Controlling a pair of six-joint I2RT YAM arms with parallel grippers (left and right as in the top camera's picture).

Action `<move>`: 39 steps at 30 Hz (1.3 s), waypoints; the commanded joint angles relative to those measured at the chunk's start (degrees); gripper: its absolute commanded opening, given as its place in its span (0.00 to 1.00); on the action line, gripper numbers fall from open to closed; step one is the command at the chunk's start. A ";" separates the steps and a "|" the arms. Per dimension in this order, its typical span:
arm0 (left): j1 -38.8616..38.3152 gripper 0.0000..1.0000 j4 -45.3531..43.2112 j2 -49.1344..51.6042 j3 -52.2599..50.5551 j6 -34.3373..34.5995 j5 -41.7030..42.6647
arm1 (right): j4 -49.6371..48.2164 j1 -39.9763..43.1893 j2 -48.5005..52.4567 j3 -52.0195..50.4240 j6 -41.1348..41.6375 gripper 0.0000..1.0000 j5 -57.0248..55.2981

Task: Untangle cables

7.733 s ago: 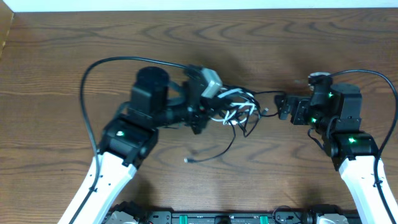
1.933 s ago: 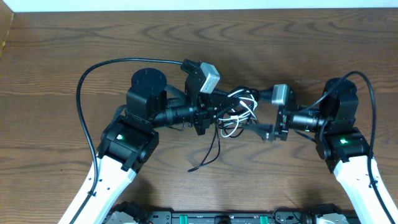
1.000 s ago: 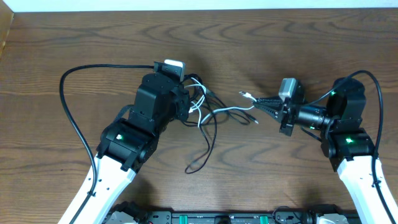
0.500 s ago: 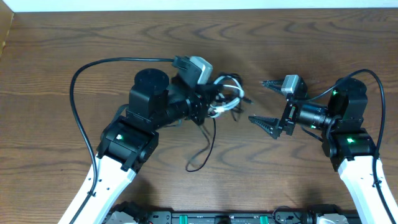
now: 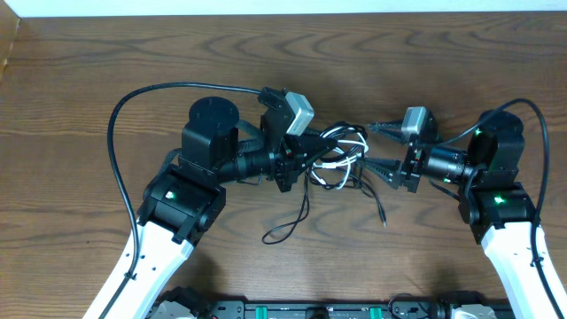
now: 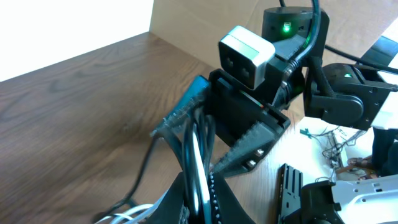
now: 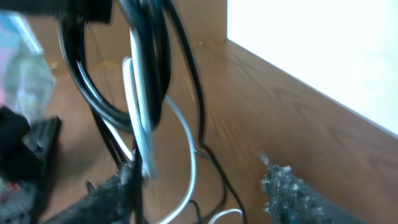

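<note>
- Cables (image 5: 341, 158): thin flexible cords, black plus one white, in a tangled bundle over the brown wood-grain table (image 5: 89, 80).
- Left gripper (image 5: 312, 155): black, two-fingered, clamped tight on the bundle, which spills just right of its tips. One black strand trails to the tabletop below it.
- Right gripper (image 5: 372, 146): facing the left gripper across the bundle, jaws parted, tips flanking the bundle's far edge, gripping nothing.

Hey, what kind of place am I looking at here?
Probably a robotics lab or test bench: a left arm and a right arm meet over a tangle of cables on a wooden table, with loose wiring and equipment just past its edge.
</note>
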State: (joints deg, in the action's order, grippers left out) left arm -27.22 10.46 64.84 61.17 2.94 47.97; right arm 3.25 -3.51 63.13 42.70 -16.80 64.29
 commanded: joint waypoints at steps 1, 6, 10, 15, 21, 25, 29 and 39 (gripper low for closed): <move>-0.13 0.08 -0.35 -0.09 1.31 -0.59 2.14 | -0.09 0.04 -0.13 0.44 0.46 0.47 2.16; -0.13 0.08 -0.35 -0.09 1.31 -0.59 2.12 | -0.20 0.04 -0.13 0.44 0.48 0.35 2.38; -0.13 0.07 -0.35 -0.09 1.31 -0.61 1.92 | -1.01 0.04 -0.13 0.44 0.46 0.62 4.31; -0.13 0.08 -0.35 -0.09 1.31 -0.59 1.92 | -2.67 0.04 -0.13 0.44 0.44 0.24 7.28; -0.13 0.08 -0.33 -0.09 1.31 -0.61 1.92 | -2.64 0.04 -0.13 0.44 0.44 0.01 7.26; -0.13 0.08 0.31 -0.09 1.31 -0.59 -1.79 | -2.64 0.11 -0.13 0.44 0.48 0.01 6.05; -0.13 0.08 1.75 -0.09 1.31 -0.57 -5.42 | -2.38 0.11 -0.13 0.44 3.63 0.01 0.39; -0.13 0.08 8.17 -0.09 1.31 -0.59 -18.05 | -1.64 0.20 -0.13 0.44 29.31 0.01 -28.94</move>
State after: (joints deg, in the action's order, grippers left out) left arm -27.51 16.84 65.19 61.17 2.90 37.08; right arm 1.02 -3.92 63.09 42.70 1.39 51.24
